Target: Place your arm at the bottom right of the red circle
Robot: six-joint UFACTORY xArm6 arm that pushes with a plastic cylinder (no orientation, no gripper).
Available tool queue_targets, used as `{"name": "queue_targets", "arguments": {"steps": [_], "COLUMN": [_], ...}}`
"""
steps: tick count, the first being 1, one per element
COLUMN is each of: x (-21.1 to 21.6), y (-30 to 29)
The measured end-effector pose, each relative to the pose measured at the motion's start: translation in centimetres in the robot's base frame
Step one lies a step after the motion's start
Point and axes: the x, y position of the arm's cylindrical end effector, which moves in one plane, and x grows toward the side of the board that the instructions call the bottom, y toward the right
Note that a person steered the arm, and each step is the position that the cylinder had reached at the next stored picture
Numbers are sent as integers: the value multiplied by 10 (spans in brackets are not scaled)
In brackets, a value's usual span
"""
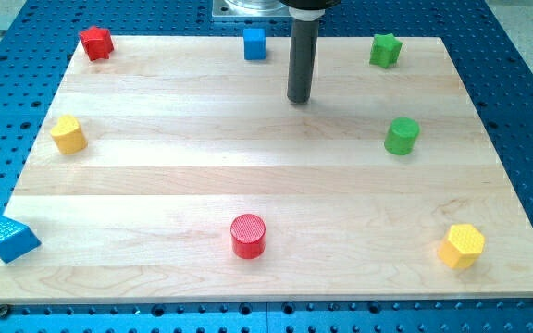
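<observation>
- Gripper: none fitted on this rig, so no open or closed state can be reported; our arm ends in a dark rod, and my tip [299, 99] rests on the surface [248, 176] near the view's top, slightly right of centre.
- Tip relative to blocks: just below and right of the blue cube [254, 43], well left of the green star [386, 49] and green cylinder [401, 136]. It touches nothing.
- Target: the red circle [248, 235] sits near the view's bottom edge, a little left of centre, well apart from my tip and from every other block.
- Appearance of target: short upright cylinder, bright red, flat top with fine ridged lines, slightly darker side wall. It stands alone on pale wood.
- Step in hand, as we judge it: travel down the view and stop just beside the circle at its lower right.
- How to do it well: we keep the path to the right of the circle, descending past its right flank, then ease leftward only slightly. Coming straight at it risks nudging it toward the bottom edge.
- Room there is narrow: little bare wood lies between the circle and the surface's bottom edge, so we stop short without contact.
- Other blocks (red star [95, 43], yellow block [68, 134], blue triangular block [12, 240], yellow hexagonal block [461, 246]) lie off this path.
</observation>
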Motion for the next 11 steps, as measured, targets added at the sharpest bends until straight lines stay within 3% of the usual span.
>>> {"name": "queue_targets", "arguments": {"steps": [7,8,9,11], "x": [-13,-5,66,178], "y": [-4,-59,-111,64]}}
